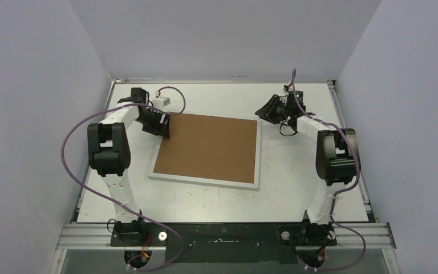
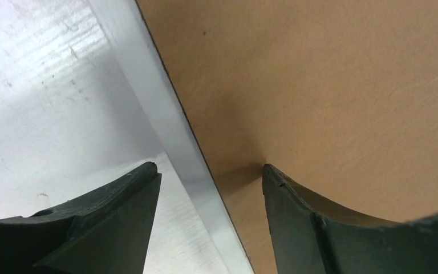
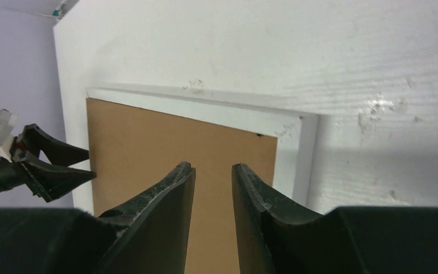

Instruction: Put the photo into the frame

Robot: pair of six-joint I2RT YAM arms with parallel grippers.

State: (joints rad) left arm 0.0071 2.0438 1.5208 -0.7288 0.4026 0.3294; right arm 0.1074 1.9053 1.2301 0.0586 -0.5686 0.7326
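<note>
the frame (image 1: 205,182) lies flat on the worktop (image 1: 205,205) in the middle of the top view, and a brown backing board (image 1: 208,147) fills its opening (the photo is out of sight; whether it lies under the board cannot be told). the left gripper (image 1: 165,132) is at the frame's upper left side, jaws wide and astride the white edge, clamping nothing. the right gripper (image 1: 265,111) hangs by the upper right corner, jaws narrow and empty.
</note>
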